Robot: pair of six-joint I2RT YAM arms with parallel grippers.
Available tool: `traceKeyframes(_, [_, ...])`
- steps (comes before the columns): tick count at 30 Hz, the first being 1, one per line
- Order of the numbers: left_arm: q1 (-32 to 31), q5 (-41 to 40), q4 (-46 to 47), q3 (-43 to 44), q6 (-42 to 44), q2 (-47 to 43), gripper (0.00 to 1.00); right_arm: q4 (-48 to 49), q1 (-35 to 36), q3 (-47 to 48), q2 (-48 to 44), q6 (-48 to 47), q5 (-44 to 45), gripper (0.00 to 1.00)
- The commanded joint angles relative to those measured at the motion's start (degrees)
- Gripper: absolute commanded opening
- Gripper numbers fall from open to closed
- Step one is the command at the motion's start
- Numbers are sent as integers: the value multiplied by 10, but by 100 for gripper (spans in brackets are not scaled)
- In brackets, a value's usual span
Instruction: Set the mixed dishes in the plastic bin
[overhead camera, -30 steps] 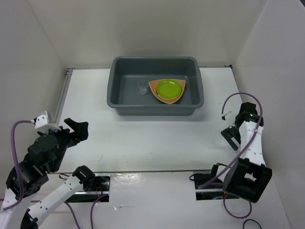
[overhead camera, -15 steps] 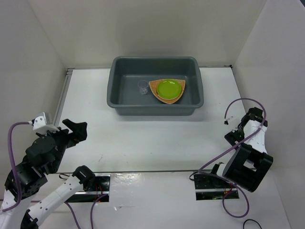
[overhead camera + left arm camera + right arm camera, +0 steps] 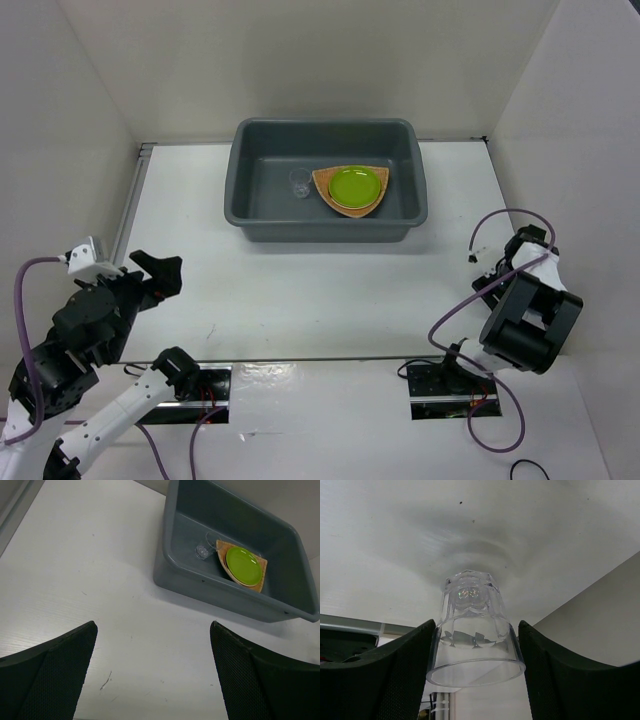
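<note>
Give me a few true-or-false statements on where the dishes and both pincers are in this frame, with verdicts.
1. The lime-green plate lies on the woven tray inside the bin. True.
2. The left pincer holds a cup. False: it is open and empty, above the table, well short of the bin.
3. A clear cup sits between the fingers of the right pincer. True.
4. No cup has reached the bin yet. False: a second clear cup stands on the bin floor just left of the woven tray.
</note>
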Motion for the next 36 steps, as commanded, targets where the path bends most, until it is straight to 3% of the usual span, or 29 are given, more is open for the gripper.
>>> traceKeyframes(1, [-2, -17, 11, -2, -9, -8, 100, 9, 1, 8, 19, 11, -25, 42])
traceKeyframes(10, [-2, -17, 11, -2, -9, -19, 100, -27, -5, 59, -32, 5, -30, 19])
traceKeyframes(16, [-2, -17, 11, -2, -9, -24, 100, -126, 50, 203, -59, 34, -63, 17])
traceKeyframes(19, [-2, -17, 11, -2, -9, -24, 100, -162, 148, 291, -66, 69, -52, 16])
traceKeyframes(20, [-2, -17, 11, -2, -9, -24, 100, -170, 209, 312, -66, 98, -36, 15])
traceKeyframes(25, [-2, -22, 11, -2, -15, -24, 100, -224, 390, 482, 1, 191, -3, 15])
traceKeyframes(31, [-2, -22, 11, -2, -15, -19, 100, -249, 602, 667, 156, 273, 58, 15])
traceKeyframes(36, [-2, -17, 11, -2, -9, -14, 100, -249, 711, 826, 288, 280, 82, 14])
